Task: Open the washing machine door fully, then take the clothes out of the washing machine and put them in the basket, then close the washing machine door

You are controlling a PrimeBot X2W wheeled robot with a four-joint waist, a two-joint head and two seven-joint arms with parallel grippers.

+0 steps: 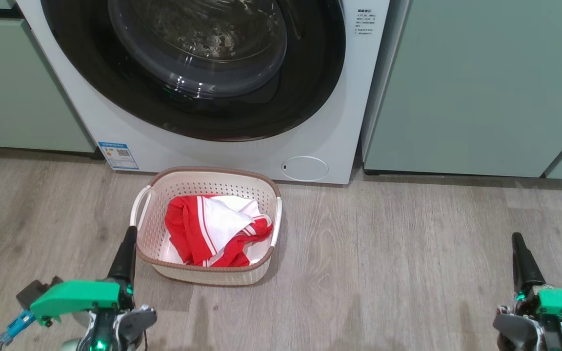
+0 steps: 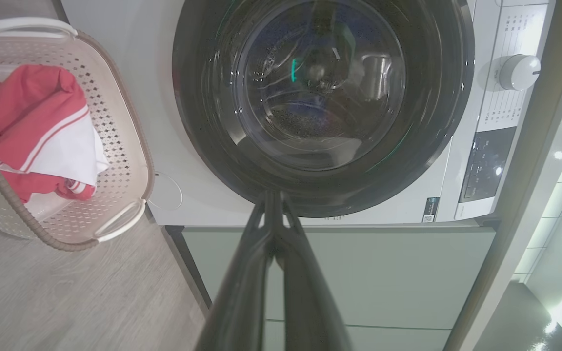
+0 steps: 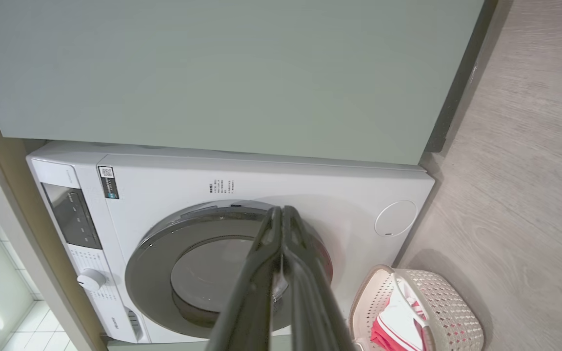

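Both pairs of jaws pressed together. Clothes (image 1: 188, 229) lie in basket (image 1: 198, 187) just beside left jaws; washing machine door (image 1: 198, 63) shut beyond.

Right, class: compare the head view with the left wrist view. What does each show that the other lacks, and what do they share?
Head view's own: the shut right hand and the small blue label sticker on the white front-loading washing machine. Left wrist view's own: the machine's round white control dial and dark display panel. Shared: the large glossy black round door, the cream perforated plastic basket holding the red-and-white fabric garment, and the shut left hand.
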